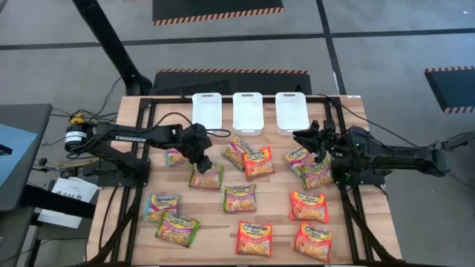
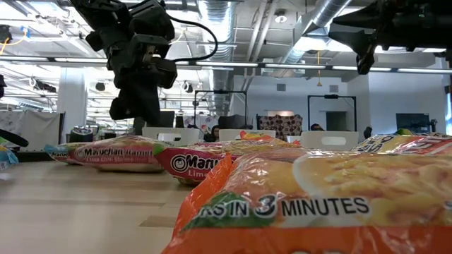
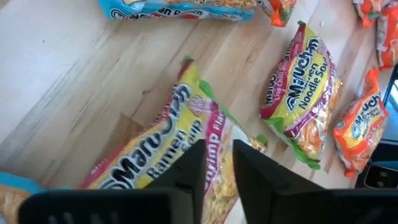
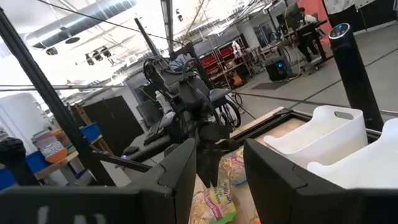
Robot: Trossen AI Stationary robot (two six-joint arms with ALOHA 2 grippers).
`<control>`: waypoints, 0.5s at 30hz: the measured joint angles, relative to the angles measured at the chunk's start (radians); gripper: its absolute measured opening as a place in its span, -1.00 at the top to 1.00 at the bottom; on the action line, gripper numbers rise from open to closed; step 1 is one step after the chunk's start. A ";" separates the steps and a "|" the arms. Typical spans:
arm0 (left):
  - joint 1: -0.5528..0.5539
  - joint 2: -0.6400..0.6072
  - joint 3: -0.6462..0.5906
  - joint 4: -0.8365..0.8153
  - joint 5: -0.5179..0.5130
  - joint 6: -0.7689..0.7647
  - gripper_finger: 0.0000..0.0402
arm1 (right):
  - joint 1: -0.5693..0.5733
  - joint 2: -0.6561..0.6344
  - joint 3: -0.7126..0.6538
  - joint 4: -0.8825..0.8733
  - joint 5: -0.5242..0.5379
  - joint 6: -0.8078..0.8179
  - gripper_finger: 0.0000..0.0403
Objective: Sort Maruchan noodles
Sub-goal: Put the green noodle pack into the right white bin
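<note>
Sorting barely begun

My left hand (image 1: 202,159), fingers slightly apart, hovers over a green-yellow packet (image 1: 207,176); my right hand (image 1: 315,141) waits open and empty. The Maruchan noodles (image 1: 254,239) lie scattered on the surface (image 1: 130,182); all 3 white trays (image 1: 248,112) hold nothing.

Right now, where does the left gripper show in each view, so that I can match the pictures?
High view: left gripper left of centre, over the packets.
Low view: hanging at upper left.
Left wrist view: bottom middle.
Right wrist view: centre, across the table.
Shared landmark: the green-yellow packet beneath it.
</note>
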 joint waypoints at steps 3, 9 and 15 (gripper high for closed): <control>0.000 0.000 0.000 0.000 -0.043 0.022 0.48 | 0.000 0.000 0.000 0.000 0.000 0.000 0.21; 0.016 0.000 0.000 0.000 -0.071 0.024 0.24 | 0.000 0.000 0.000 0.000 0.000 -0.002 0.21; 0.064 0.000 0.000 0.002 0.029 0.010 0.16 | 0.000 0.000 0.000 0.000 0.000 -0.047 0.18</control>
